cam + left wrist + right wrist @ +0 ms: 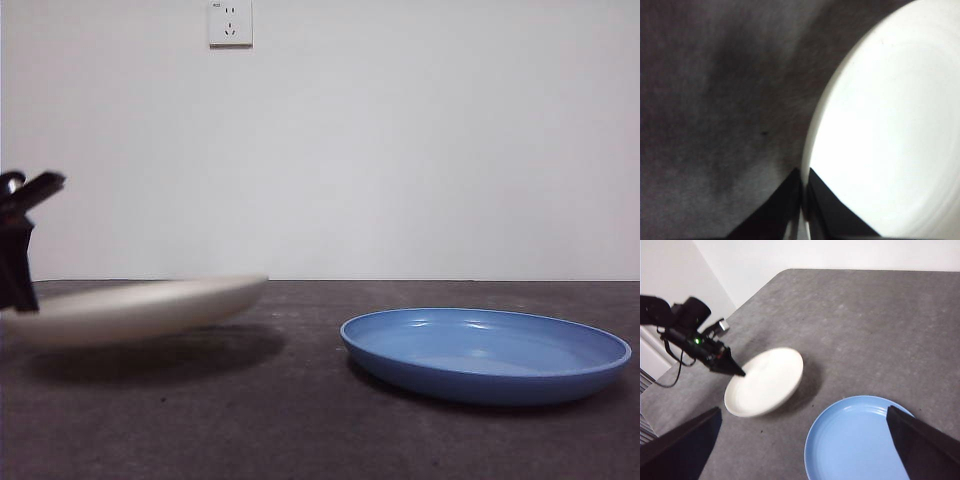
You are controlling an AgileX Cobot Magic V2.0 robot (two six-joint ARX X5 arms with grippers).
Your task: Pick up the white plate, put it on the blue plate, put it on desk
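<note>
Two plates, two pincers, one counter, one wall socket.

White plate (140, 308) lifted clear of the counter (300, 420), tilted slightly, with a shadow beneath and a gap under the rim; blurred in the front and right wrist views, so probably in motion. Held at the rim on its far-from-blue side by the left pincer (803, 195), jaws clamped together on the thin edge. Edge grip likely chosen because a shallow plate offers nothing else to pinch; tilt likely down to the weight hanging off one held point.

Blue plate (487, 352) flat on the counter, well apart from the white one, untouched and bare inside. Presumably left there as the landing spot.

Right pincer (805, 450) hanging high above the near rim of the blue plate, jaws wide apart, holding nothing. Seemingly waiting, clear of the carrying path.

Socket (230, 22) on the wall behind, of no part in the job.

Step in hand, by the look of it: carrying the white plate across toward the blue. Next move calls for keeping the rim pinch firm and levelling before lowering. Risk: slipping or swinging in a one-sided grip, or clipping the blue rim on arrival.
</note>
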